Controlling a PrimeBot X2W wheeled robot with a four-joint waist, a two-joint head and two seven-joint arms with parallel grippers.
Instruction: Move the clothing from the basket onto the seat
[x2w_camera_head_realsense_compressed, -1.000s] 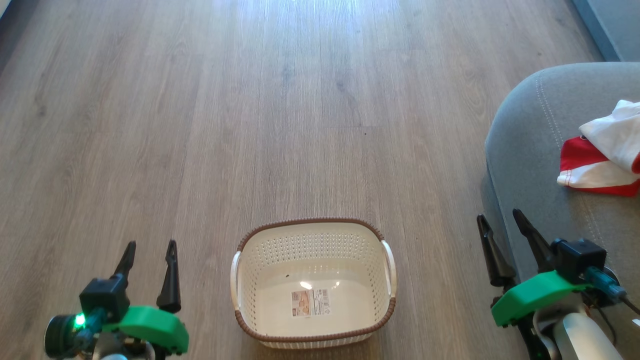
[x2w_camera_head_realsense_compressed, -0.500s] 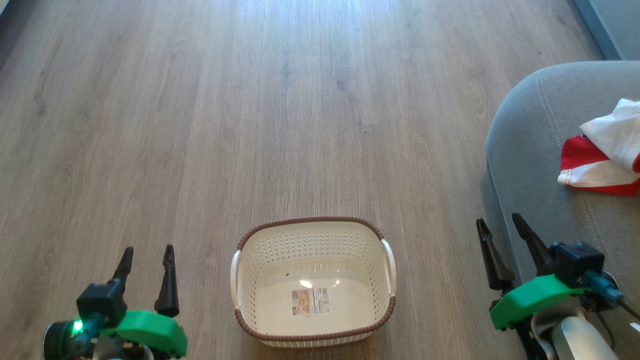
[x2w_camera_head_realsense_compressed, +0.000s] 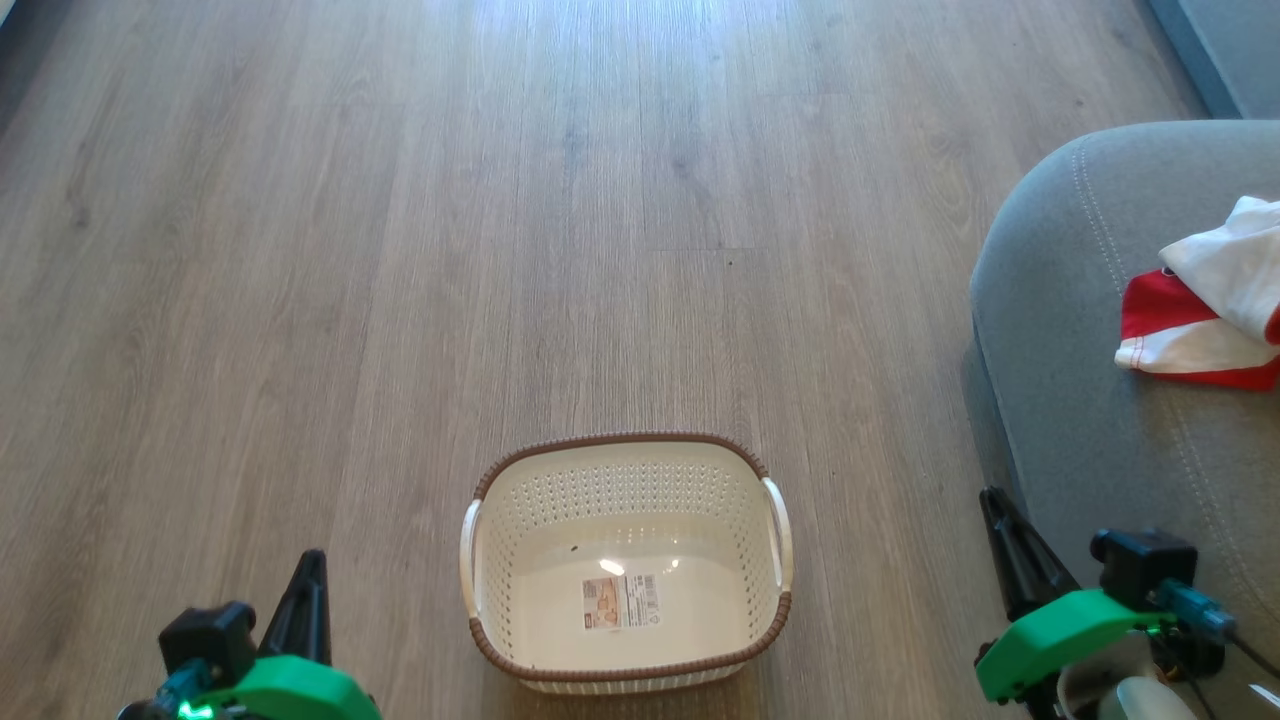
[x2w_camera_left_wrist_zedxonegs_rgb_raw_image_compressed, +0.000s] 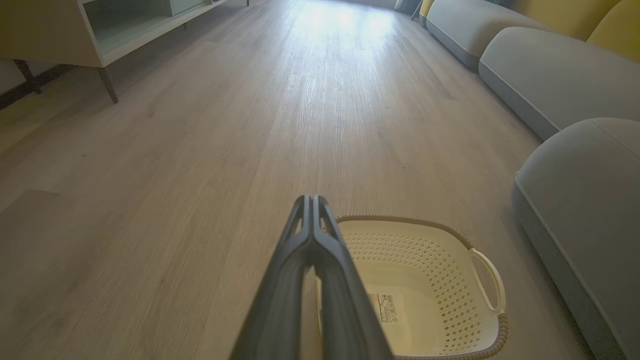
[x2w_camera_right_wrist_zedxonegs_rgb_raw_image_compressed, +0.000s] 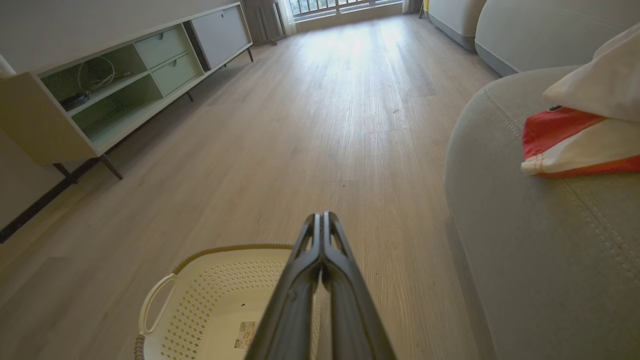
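Flanking the basket (x2w_camera_head_realsense_compressed: 620, 441), cream and perforated, standing on the wood floor (x2w_camera_head_realsense_compressed: 400, 250) with only a label (x2w_camera_head_realsense_compressed: 620, 603) inside: left gripper (x2w_camera_head_realsense_compressed: 310, 580), fingers pressed together, empty; right gripper (x2w_camera_head_realsense_compressed: 1003, 525), fingers pressed together, empty, beside the seat (x2w_camera_head_realsense_compressed: 1060, 330). On that grey seat: clothing (x2w_camera_head_realsense_compressed: 1200, 310), red and white, cut by the frame edge, ahead-right of the right fingers; right arm nearer. Transfer judged not yet complete.
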